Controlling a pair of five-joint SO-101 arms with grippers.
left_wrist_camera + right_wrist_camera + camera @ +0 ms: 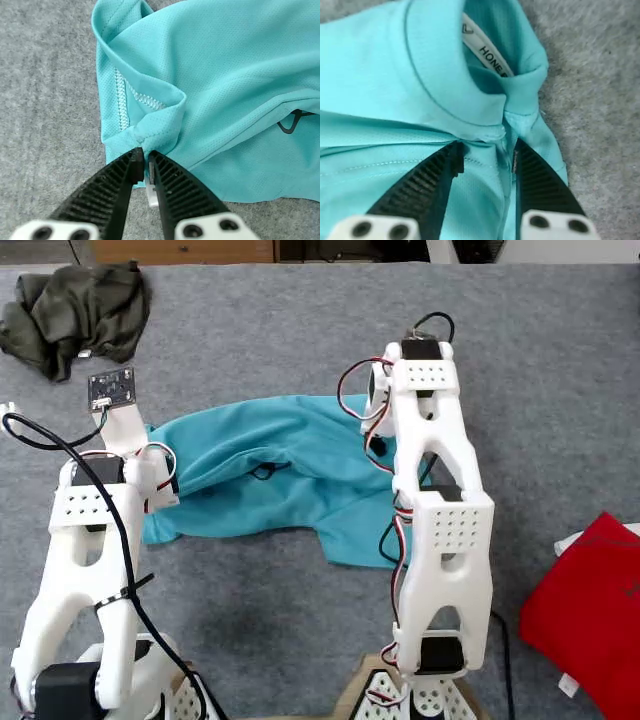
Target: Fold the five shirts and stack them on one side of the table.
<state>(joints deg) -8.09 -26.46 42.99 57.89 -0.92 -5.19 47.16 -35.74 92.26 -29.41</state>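
A teal shirt (270, 475) lies crumpled across the middle of the grey table, stretched between both arms. My left gripper (144, 159) is shut on a folded corner of its stitched hem (150, 125), at the shirt's left end (160, 485) in the high view. My right gripper (485, 157) sits at the collar (445, 85) beside the white neck label (485, 47), with a fold of teal fabric between its open black fingers (440, 170). In the high view that gripper (378, 435) is at the shirt's right end.
A dark green shirt (80, 305) lies bunched at the far left corner. A red shirt (590, 615) rests at the right edge near the front. Bare grey table cover (540, 390) stretches to the far right and in front of the teal shirt.
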